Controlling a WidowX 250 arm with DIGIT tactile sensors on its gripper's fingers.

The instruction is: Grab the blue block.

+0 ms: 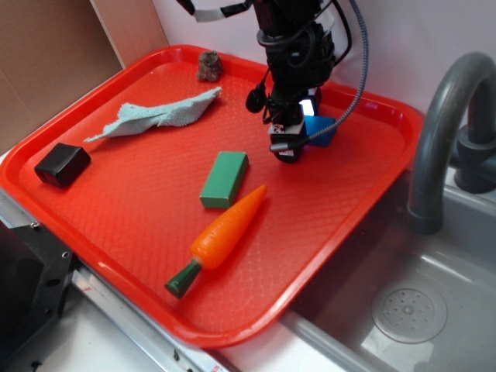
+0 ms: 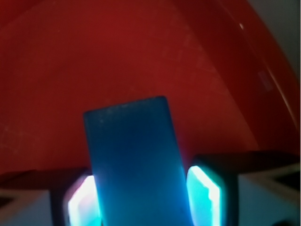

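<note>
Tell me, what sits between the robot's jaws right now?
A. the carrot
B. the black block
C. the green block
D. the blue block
D. In the wrist view the blue block fills the gap between the two jaws, one close on each side, while the exterior view shows the green block, carrot and black block lying apart on the red tray.

Blue block on the red tray, far right

The blue block (image 1: 321, 129) is a small, smooth, bright-blue brick with flat faces, gripped while still resting on the far right of the tray (image 1: 139, 209). In the wrist view it sits lengthwise between the two fingers (image 2: 207, 190), its long sides close against their glowing inner pads.
</note>
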